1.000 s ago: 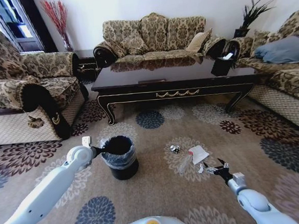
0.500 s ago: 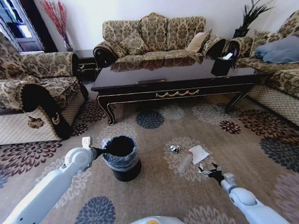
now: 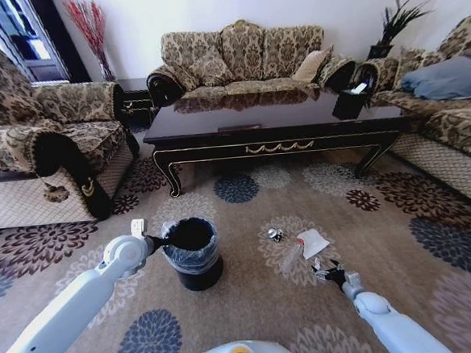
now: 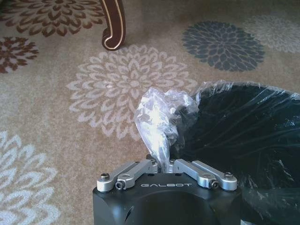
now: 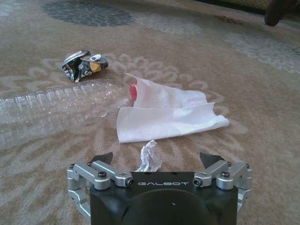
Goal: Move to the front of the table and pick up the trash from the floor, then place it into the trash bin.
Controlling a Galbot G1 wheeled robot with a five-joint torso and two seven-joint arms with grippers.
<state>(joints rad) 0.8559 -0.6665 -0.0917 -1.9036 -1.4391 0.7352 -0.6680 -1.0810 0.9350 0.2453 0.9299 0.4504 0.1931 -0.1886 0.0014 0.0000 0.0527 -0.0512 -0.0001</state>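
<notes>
Your right gripper (image 5: 157,161) hovers low over the carpet with its jaws spread wide and holding nothing, a small crumpled white scrap (image 5: 150,158) between them; a close here may snag the soft pile or catch the flat, woven-textured white tissue (image 5: 166,116) just beyond. The ribbed clear plastic bottle (image 5: 51,112) and crushed drink can (image 5: 84,64) lie farther off. Your left gripper (image 4: 165,165) is pinched on the thin, crinkled liner (image 4: 157,117) of the round black trash bin (image 3: 192,252), which could tear or tip.
</notes>
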